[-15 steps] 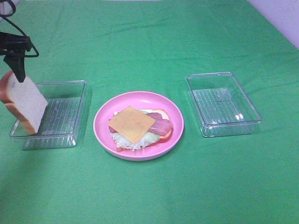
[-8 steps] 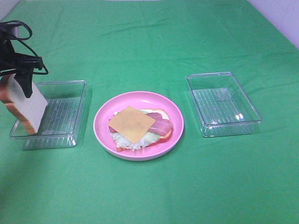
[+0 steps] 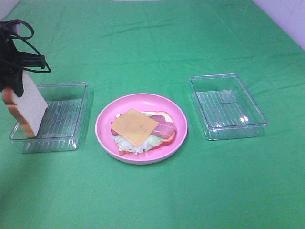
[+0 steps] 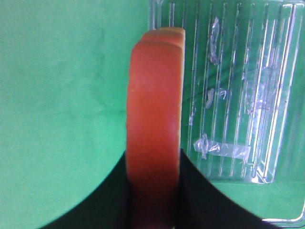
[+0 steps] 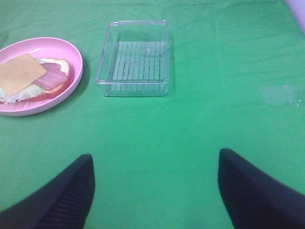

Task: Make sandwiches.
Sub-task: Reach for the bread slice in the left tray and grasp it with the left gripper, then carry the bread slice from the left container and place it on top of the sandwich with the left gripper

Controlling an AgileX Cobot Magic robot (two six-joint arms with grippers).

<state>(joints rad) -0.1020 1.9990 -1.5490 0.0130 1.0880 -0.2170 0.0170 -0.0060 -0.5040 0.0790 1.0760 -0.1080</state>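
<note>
A white bread slice [image 3: 29,106] with orange-brown crust stands on edge at the left end of the left clear tray [image 3: 66,114]. My left gripper [image 3: 17,82] is shut on its top; in the left wrist view the black fingers [image 4: 200,195] press both faces of the bread slice [image 4: 155,119]. On the pink plate [image 3: 143,98] lies the open sandwich stack: a yellow cheese square [image 3: 134,126] on top, a ham strip [image 3: 165,129], lettuce [image 3: 136,144] and a bottom bread slice. My right gripper [image 5: 155,191] is open over bare cloth, out of the exterior high view.
A second clear tray [image 3: 228,107] stands right of the plate, with nothing in it; the right wrist view shows this tray [image 5: 136,59] beside the plate [image 5: 76,62]. Green cloth covers the table. The left tray [image 4: 238,86] holds nothing else.
The left gripper came down over the top of the standing bread slice and closed on it. The slice now stands slightly more upright. The right side has not changed.
</note>
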